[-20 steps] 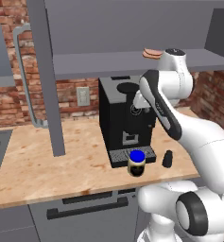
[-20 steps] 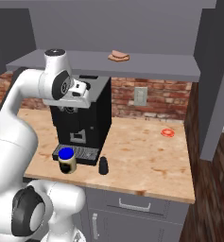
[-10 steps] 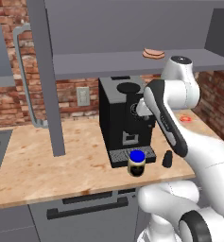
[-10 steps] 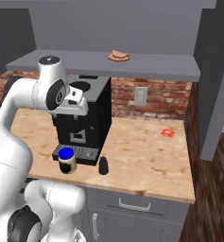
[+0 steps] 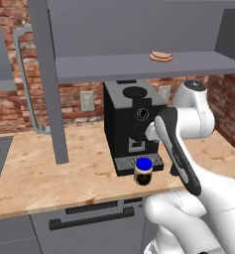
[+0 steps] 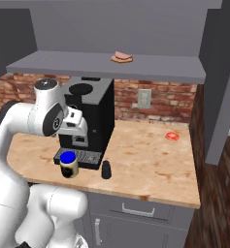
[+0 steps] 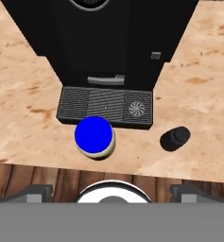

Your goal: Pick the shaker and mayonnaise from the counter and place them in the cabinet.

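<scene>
**Jar and shaker on the counter, gripper open above**

The jar (image 7: pixel 95 137) has a bright blue lid, pale yellowish contents and a dark label; it stands upright at the counter's (image 6: pixel 150 169) front edge, touching or just in front of the coffee machine's (image 5: pixel 131 124) drip tray (image 7: pixel 106 107). The shaker (image 6: pixel 106 169), small, black and round-topped, stands near the jar, beside the tray's corner. The gripper (image 7: pixel 106 193) hangs above both, jaws spread wide, holding nothing. The cabinet (image 6: pixel 106 65) shelf overhead carries a small brownish item (image 6: pixel 121 57).
</scene>
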Available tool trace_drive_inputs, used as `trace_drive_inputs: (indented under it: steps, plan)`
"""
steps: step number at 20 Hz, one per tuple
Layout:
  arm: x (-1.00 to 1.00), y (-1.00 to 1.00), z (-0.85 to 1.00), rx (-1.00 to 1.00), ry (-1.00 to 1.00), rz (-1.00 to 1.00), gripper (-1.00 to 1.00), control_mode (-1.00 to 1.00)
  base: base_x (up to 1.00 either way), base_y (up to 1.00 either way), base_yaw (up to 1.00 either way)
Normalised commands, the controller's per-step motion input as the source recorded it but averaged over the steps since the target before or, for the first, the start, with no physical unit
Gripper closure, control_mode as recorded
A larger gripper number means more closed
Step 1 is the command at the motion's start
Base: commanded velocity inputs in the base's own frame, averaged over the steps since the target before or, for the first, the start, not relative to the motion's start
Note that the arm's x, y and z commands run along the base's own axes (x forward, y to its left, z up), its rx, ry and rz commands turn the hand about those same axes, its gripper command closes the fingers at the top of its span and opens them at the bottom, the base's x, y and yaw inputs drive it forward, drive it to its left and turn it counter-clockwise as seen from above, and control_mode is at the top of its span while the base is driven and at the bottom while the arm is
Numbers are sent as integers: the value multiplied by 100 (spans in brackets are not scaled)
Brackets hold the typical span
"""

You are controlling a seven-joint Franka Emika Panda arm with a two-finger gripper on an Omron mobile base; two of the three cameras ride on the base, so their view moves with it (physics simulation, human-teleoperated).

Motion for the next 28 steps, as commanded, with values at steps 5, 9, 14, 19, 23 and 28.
trace_drive_inputs:
  steps: [5,9,14,19,23,28]
  plan:
    - [-34,0,-44,0,-1,0,-100,-100,0,0,0]
    - [-18,0,-45,0,0,0,-100,-100,0,0,0]
    - [-3,0,-39,0,0,0,-100,-100,0,0,0]
    - [0,0,-35,0,0,0,-100,-100,0,0,0]
    - [0,3,-33,0,0,0,-100,-100,0,0,0]
    - [0,13,-43,0,0,3,-100,-100,0,0,0]
